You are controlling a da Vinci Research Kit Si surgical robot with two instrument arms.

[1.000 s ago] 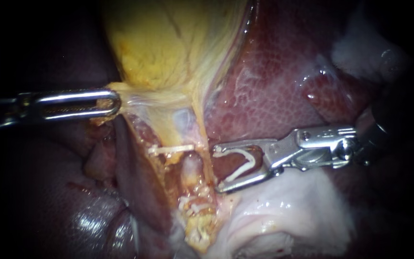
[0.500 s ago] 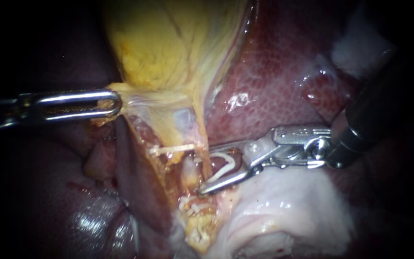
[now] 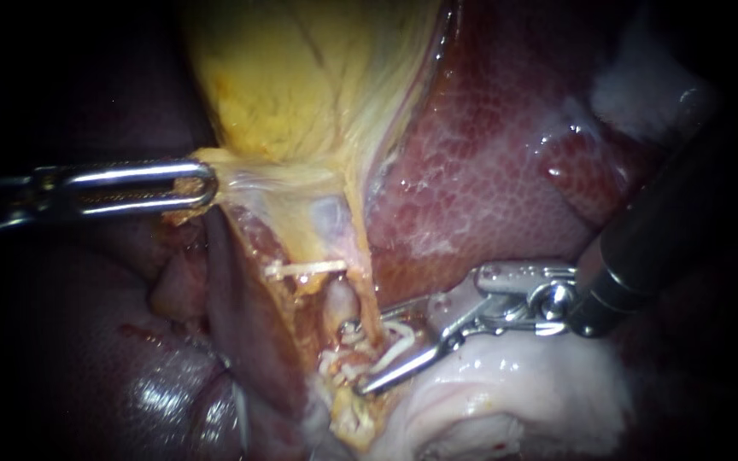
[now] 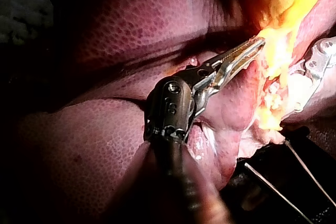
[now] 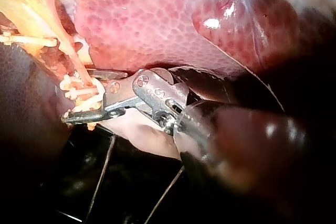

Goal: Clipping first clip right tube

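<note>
Jaws of the right instrument [image 3: 354, 358], spread wide and carrying a white clip [image 3: 396, 335], straddle the right tube [image 3: 363, 275], while the left instrument [image 3: 205, 183] clamps the gallbladder [image 3: 301, 77].

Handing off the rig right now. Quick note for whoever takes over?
Left instrument: jaws shut on the gallbladder at its neck, holding it taut. Leave it there.
Right instrument: jaws hold an open clip and appear to sit astride the right tube, low down.
Nearby: an old clip lies across the tissue left of that tube, and lower clips sit by the jaw tips.
Done: clip brought onto the tube.
Left: squeeze the clip shut, open, back out.
</note>
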